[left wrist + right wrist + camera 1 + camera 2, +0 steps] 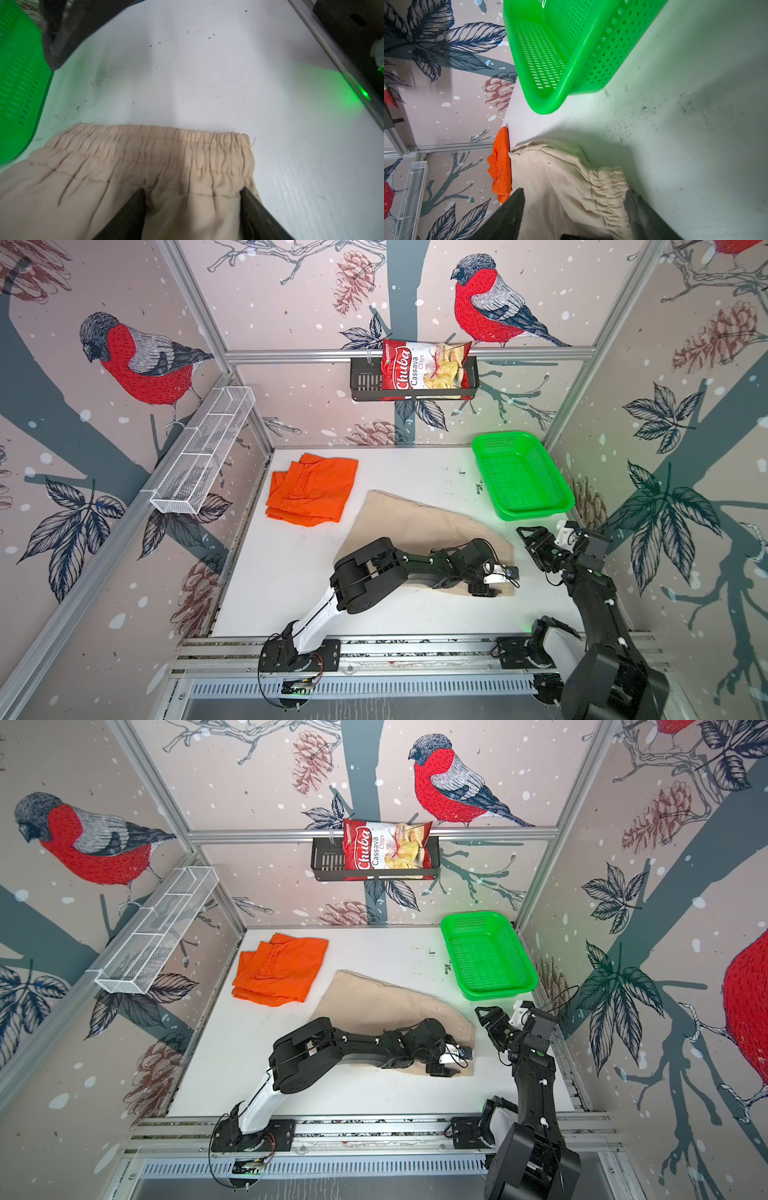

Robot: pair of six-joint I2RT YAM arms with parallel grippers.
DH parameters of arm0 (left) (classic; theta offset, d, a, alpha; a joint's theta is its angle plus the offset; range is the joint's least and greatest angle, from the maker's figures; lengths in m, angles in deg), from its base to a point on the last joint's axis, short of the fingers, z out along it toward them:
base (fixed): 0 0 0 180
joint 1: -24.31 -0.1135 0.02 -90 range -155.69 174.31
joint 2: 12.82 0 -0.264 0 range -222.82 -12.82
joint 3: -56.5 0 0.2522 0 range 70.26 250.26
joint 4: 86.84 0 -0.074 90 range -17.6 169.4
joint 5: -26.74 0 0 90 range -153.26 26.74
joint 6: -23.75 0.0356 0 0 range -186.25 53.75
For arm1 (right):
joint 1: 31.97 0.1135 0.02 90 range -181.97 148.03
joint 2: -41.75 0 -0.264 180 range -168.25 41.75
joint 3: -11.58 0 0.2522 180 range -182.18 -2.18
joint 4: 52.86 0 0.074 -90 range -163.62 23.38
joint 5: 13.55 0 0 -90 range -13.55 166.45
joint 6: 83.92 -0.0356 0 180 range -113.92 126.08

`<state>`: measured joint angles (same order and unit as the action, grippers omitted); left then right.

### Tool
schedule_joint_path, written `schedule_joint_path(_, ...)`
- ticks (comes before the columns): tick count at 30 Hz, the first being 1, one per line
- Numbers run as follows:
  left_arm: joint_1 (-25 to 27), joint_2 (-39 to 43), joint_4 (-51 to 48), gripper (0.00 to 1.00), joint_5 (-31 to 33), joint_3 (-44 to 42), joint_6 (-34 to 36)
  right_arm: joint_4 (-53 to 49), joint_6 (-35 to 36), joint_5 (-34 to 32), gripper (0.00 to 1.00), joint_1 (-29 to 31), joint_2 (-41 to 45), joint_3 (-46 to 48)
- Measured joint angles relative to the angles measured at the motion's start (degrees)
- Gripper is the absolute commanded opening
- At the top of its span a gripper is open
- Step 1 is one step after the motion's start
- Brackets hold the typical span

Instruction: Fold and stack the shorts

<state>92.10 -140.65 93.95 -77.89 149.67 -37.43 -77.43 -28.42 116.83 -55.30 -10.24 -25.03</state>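
Two pairs of shorts lie on the white table [282, 580], along with one green mesh basket [536, 509] at the far right corner. The orange shorts [311, 489] sit folded at the far left. The beige shorts [419, 526] lie spread flat in the middle, close to the orange pair but apart from it in both top views, with the gathered waistband [145, 145] at the near right end. Of the two grippers, the left gripper [192, 189] is low over that end, its jaws wide apart and holding nothing; the tips seem to rest on the cloth, though the blurred wrist view leaves this unsure. The right gripper [574, 190] hangs raised just off the waistband edge, near the basket, its jaws likewise spread and empty. Dark specks mark the table. Bullfinch and pine-cone wallpaper covers the walls. One black rack [365, 381] on the back wall holds one bag of cassava chips [424, 364], and one white wire shelf [203, 452] hangs at the left.
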Motion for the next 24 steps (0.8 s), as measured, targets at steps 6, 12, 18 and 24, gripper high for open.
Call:
schedule_joint_path(6,0.09,3.43,-1.84,0.73,0.44,-1.51,-2.27,-1.57,0.50,-1.25,0.80,0.57,0.61,0.02)
schedule_joint_path(12,0.46,10.19,-0.52,0.73,-4.70,-4.15,-3.54,-2.60,1.33,-1.53,0.80,0.68,0.76,-0.83)
schedule_joint_path(18,1.55,8.07,-2.08,0.76,-6.29,-4.13,-2.47,-2.91,1.49,-1.68,0.80,0.70,1.16,-0.81)
schedule_joint_path(24,1.68,2.05,-5.05,0.78,-2.19,0.04,1.27,-3.02,1.53,-1.66,0.80,0.81,1.38,-0.68)
